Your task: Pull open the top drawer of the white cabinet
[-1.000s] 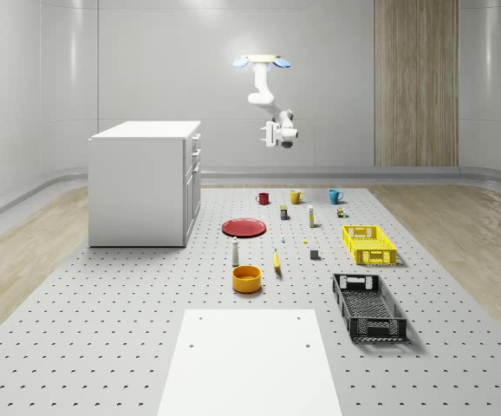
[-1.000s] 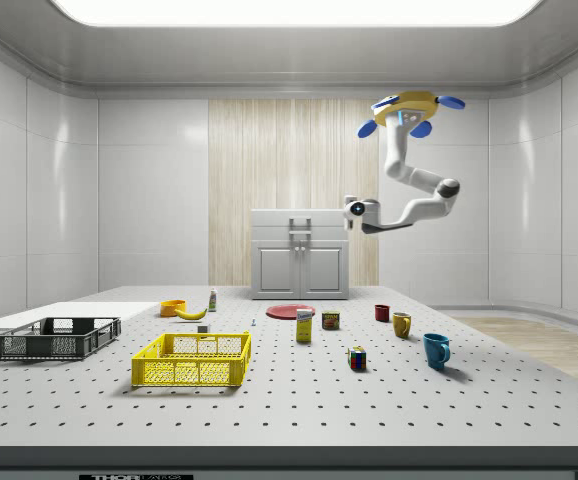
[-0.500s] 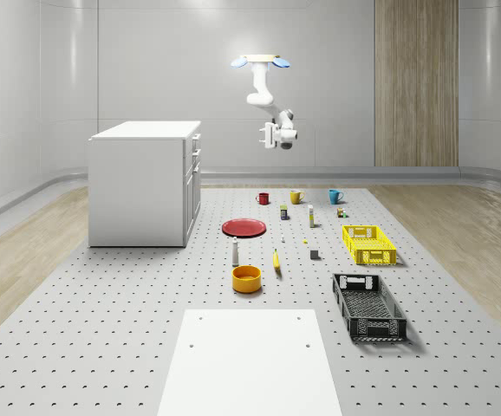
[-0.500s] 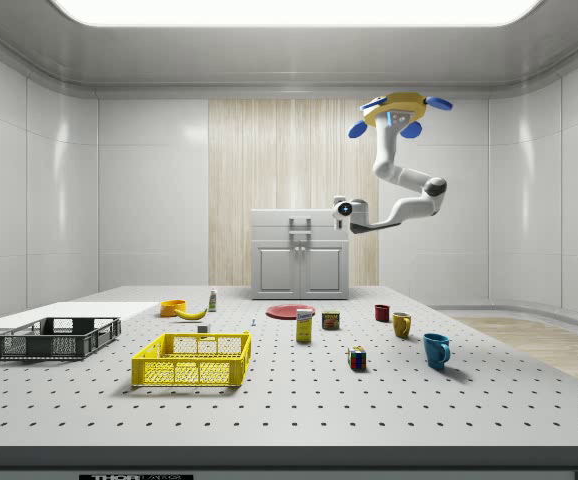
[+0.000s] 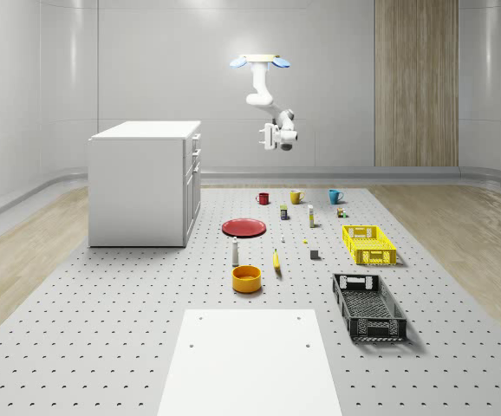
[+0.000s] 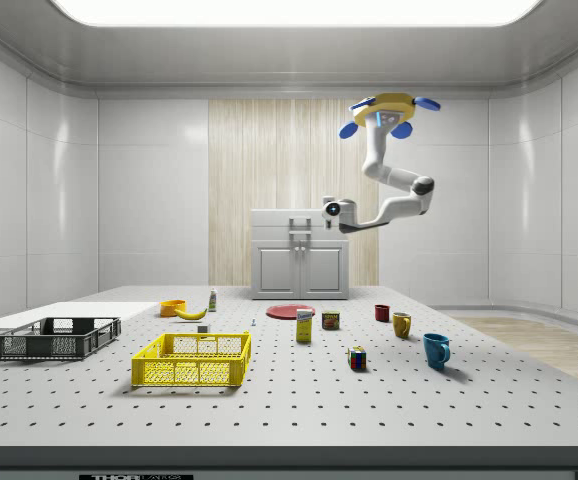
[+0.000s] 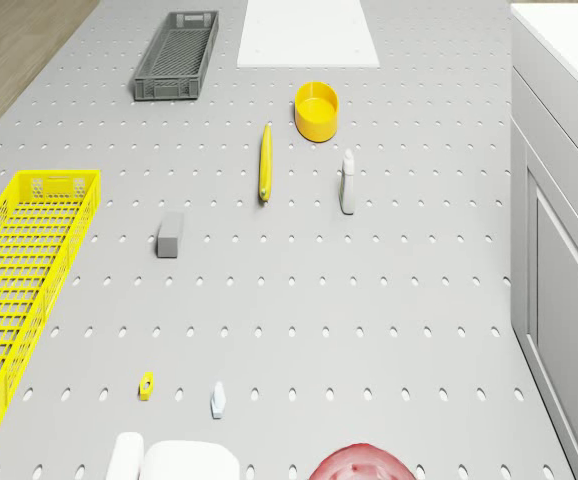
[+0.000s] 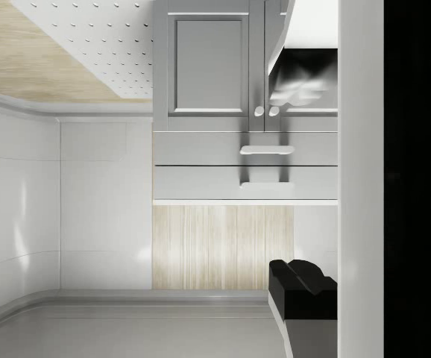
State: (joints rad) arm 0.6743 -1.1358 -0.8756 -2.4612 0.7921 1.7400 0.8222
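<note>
Drone (image 5: 260, 61): hovers high, above the mugs' end of the table.
Gripper (image 5: 269, 137): at drawer height, faces the cabinet (image 5: 144, 184); finger spread cannot be told.
Top drawer (image 6: 300, 222): shut, handle horizontal, well apart from gripper, toward whole-scene view's left.

No readable text, labels, brands or numbers anywhere, except partly readable "THORLABS" lettering on the table's front edge in the side view.

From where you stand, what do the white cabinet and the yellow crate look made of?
The white cabinet looks like painted wood or laminate: flat matte panels with framed doors. The yellow crate looks like moulded plastic: uniform bright colour and a thin lattice of openings. Both are simulator renders, so these are guesses.
</note>
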